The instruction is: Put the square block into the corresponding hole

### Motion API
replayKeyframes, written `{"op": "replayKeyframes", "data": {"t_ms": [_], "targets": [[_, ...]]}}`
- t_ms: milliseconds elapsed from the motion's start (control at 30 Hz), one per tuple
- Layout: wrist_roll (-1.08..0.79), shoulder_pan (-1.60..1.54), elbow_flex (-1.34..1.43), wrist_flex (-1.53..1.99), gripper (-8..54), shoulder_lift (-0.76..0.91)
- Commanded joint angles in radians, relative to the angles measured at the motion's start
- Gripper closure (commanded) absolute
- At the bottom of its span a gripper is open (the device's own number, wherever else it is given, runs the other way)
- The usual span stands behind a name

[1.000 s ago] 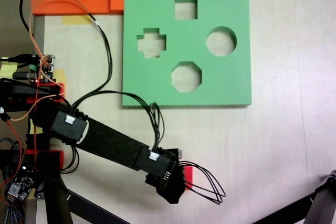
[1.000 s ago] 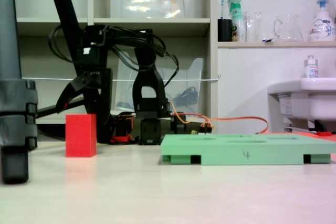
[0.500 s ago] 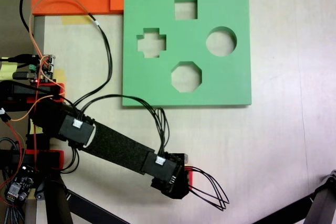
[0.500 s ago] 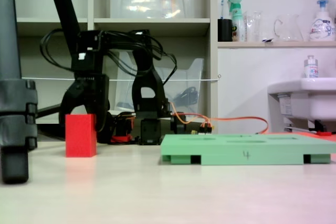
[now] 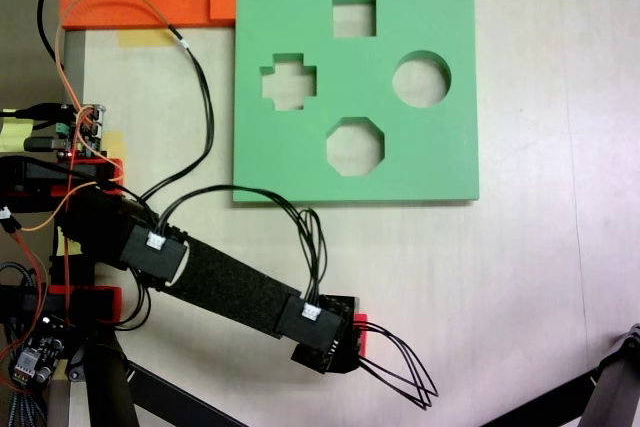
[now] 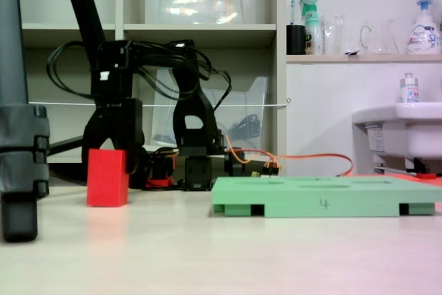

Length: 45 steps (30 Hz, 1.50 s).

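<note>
Shelves with bottles and a sink stand behind the pale counter [image 6: 276, 253]. The square block [image 6: 107, 177] sits on the counter, well apart from the green board [image 5: 300, 162], whose square hole [image 5: 354, 15] is empty, so the placing is all yet to do. The arm reaches low and forward, its end effector [image 6: 110, 160] down around the block; it is gripping it.
</note>
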Motion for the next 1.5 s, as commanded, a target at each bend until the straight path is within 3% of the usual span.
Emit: {"op": "replayKeyframes", "data": {"t_ms": [0,533,667,833,1167,1467], "targets": [[0.0,0.009,-0.005,0.072,22.3,0.014],[0.043,-0.057,-0.117,0.287,30.6,0.293],[0.181,-0.218,-0.103,0.322,31.6,0.407],[0.597,-0.594,-0.066,0.314,31.7,0.489],[1.124,-1.115,-0.081,0.005,31.6,0.383],[1.184,-1.197,-0.454,0.015,31.6,0.063]]}}
